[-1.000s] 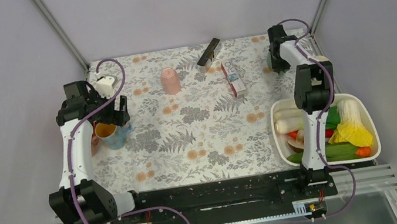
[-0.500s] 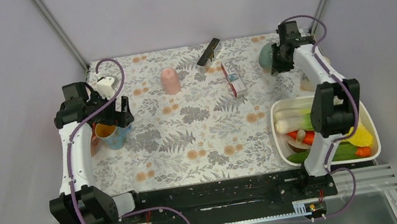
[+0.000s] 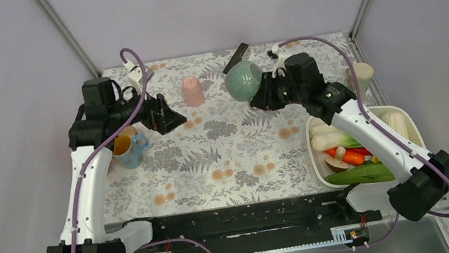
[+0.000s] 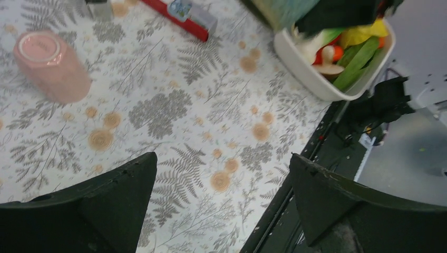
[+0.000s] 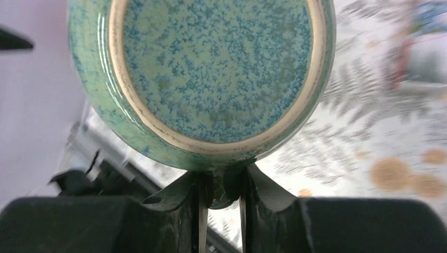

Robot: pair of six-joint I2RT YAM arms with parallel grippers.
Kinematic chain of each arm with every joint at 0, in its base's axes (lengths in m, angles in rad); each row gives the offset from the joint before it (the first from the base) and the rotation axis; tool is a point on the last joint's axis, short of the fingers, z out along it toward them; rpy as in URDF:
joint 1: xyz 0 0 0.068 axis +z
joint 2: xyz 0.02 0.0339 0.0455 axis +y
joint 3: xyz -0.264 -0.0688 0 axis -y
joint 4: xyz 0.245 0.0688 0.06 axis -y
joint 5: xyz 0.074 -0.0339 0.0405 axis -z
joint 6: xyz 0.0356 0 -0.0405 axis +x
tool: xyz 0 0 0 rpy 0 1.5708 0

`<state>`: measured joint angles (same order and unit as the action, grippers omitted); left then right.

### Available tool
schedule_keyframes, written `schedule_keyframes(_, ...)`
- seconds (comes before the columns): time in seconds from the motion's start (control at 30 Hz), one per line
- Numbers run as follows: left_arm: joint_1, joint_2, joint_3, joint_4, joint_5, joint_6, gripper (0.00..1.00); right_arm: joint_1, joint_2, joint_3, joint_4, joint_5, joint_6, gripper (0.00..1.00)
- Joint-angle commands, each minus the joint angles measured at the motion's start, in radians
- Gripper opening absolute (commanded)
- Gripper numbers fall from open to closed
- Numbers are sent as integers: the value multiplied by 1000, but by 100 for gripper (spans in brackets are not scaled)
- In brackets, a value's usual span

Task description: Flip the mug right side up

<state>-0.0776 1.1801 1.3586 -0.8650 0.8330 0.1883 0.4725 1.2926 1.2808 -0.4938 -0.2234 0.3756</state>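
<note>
Mug (image 3: 243, 81), green and speckled, is held clear of the tabletop (image 3: 227, 160) toward its far middle, clamped by its handle by the right fingers (image 5: 184, 191). The handle, not the wall, looks to be pinched. In the right wrist view the mug's ringed base (image 5: 216, 79) is turned squarely toward the camera. The long axis is therefore judged to run roughly along the fingers, with the mouth pointing away from the wrist. From above, the arm is seen reaching leftward, so the mug is taken to lie nearer sideways than upright.

The left fingers (image 4: 105, 205) are spread wide with nothing between them, aimed toward the middle of the tabletop and well apart from the mug. A pink cup (image 3: 193, 91), standing upside down, sits roughly between them and the mug. A white tub (image 3: 424, 150) of vegetables lies under the right forearm.

The coming move is judged to hinge on the wrist. A roll is needed that brings the base downward and the mouth upward before the mug is lowered onto bare tabletop. Though the right arm already has the mug, a handover to the left fingers looks likely first.
</note>
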Motion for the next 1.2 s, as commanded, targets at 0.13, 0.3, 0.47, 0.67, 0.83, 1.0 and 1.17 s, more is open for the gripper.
schedule_keyframes(0.13,-74,-100,-94,481,140,-470,99,157,-128,-95,413,-145,250,0)
schedule_keyframes(0.3,-105,-93,-106,516,102,-414,93,166,-109,-105,539,-237,390,0)
schedule_keyframes(0.47,-119,-71,-65,439,-130,-156,91,165,-102,-69,534,-284,478,0)
schedule_keyframes(0.67,-157,8,-46,544,-38,-290,96,174,-79,-67,642,-360,618,0)
schedule_keyframes(0.83,-175,36,-58,670,-14,-455,97,192,-78,-63,641,-353,627,0)
schedule_keyframes(1.0,-194,40,-97,774,-65,-528,94,199,-79,-88,693,-369,662,0)
schedule_keyframes(1.17,-211,66,-111,814,-81,-568,84,203,-66,-117,784,-414,737,0)
